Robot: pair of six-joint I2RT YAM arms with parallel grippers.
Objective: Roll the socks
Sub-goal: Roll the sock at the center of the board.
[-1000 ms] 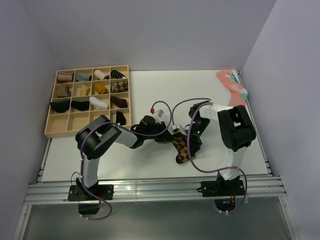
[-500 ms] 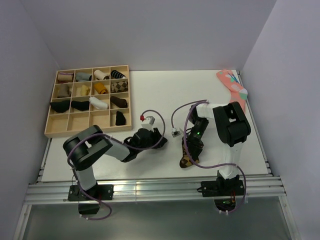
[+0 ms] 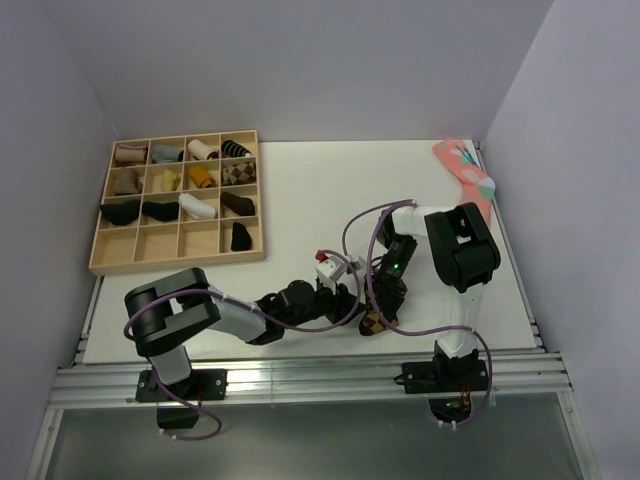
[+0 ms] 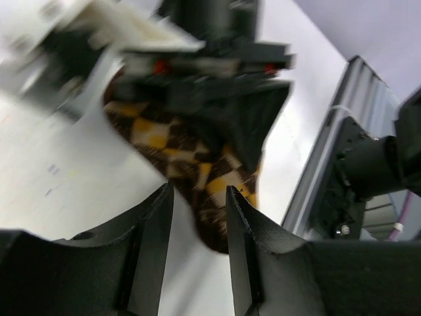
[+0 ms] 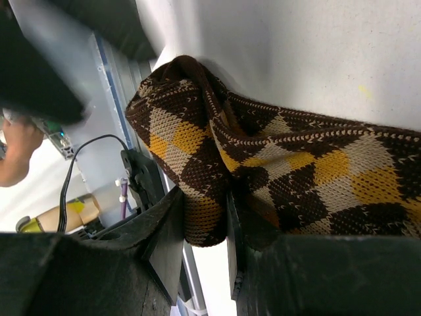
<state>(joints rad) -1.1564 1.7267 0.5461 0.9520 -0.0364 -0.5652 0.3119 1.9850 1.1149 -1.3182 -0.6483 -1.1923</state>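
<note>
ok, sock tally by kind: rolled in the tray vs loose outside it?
rolled socks in the tray: 13
argyle sock, held in the right pincer: 1
pink sock, flat on the table: 1
total: 15

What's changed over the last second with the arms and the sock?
The left gripper drew back toward the near edge, then swung right to the sock, open at its end. The sock bunched shorter. The right gripper stayed shut on it; tray and pink sock unmoved.

Dark brown socks (image 5: 276, 164) carry orange-tan argyle diamonds; the pink sock (image 3: 463, 172) has teal patches.
</note>
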